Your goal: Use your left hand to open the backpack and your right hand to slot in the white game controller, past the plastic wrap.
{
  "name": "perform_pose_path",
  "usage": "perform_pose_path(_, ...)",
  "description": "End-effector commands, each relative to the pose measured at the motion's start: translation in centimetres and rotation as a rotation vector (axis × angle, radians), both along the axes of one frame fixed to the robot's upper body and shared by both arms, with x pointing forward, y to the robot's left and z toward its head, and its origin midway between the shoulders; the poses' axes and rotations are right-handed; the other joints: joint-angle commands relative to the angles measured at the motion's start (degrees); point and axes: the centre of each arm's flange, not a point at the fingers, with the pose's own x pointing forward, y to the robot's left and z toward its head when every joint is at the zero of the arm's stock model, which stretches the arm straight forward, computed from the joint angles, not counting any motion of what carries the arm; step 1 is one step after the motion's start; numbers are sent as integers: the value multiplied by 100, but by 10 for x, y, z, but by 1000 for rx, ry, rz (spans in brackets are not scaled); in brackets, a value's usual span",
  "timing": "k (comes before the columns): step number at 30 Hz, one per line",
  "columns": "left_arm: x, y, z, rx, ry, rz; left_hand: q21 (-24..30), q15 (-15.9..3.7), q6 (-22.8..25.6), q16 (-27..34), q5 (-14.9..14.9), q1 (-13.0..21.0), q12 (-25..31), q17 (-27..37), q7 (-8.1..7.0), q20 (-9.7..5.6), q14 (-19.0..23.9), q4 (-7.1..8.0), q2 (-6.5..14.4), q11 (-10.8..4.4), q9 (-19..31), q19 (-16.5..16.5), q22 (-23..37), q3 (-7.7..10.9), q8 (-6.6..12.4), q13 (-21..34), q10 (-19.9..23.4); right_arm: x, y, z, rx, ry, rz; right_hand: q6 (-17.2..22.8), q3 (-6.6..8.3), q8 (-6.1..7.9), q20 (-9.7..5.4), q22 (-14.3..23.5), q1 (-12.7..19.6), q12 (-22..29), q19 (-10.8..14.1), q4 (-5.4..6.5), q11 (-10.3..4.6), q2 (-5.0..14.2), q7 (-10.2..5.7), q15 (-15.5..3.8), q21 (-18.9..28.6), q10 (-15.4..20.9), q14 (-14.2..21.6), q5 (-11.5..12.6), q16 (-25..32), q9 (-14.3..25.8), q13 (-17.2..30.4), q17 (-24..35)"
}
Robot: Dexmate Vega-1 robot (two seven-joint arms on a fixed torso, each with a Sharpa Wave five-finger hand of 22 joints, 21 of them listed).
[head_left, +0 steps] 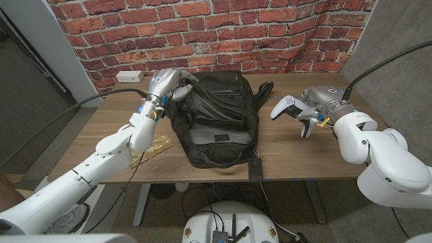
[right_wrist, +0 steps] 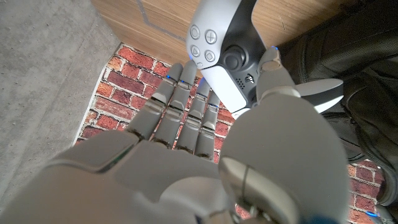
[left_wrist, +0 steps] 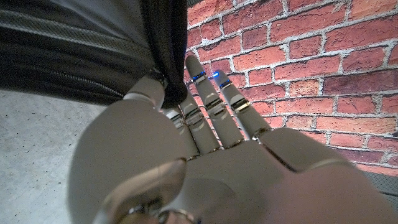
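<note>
While the left robot hand point(head_left: 164, 84) pinches the backpack point(head_left: 214, 121), the right robot hand point(head_left: 317, 102) grips the white controller point(head_left: 286, 108).

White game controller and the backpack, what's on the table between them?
Nothing: in the head view, bare wood separates the white game controller, held by the right hand, from the backpack.

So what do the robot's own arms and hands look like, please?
Both arms have smooth, rounded white shells, and a dark cable runs to each wrist. The left hand and right hand are silver-grey metal with segmented fingers. Small blue lights show on the fingers, and there are blue and yellow details at the left wrist.
</note>
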Motion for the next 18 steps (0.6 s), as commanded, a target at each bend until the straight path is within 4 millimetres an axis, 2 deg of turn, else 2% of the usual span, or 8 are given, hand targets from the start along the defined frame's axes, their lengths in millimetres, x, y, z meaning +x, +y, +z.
perform_pose_path(1,8,-3,15,-64,23,-45,9,-355,34,-15,35,7,-33,16,10,-791,51,-7,43,1,24,-1,24,43,23,16,22,-11,4,-4,9,17,11,598,29,39,-750,27,301,-17,62,4,-784,728,-508,-922,9,836,67,179,-26,10,245,7)
perform_pose_path(18,14,-7,30,-168,44,-96,3,-357,37,-3,37,11,-26,22,13,-792,78,-2,57,5,27,-15,22,58,17,19,45,-24,19,-10,26,53,58,666,21,49,-749,27,310,-26,71,4,-789,734,-507,-918,16,883,94,181,-42,13,257,20)
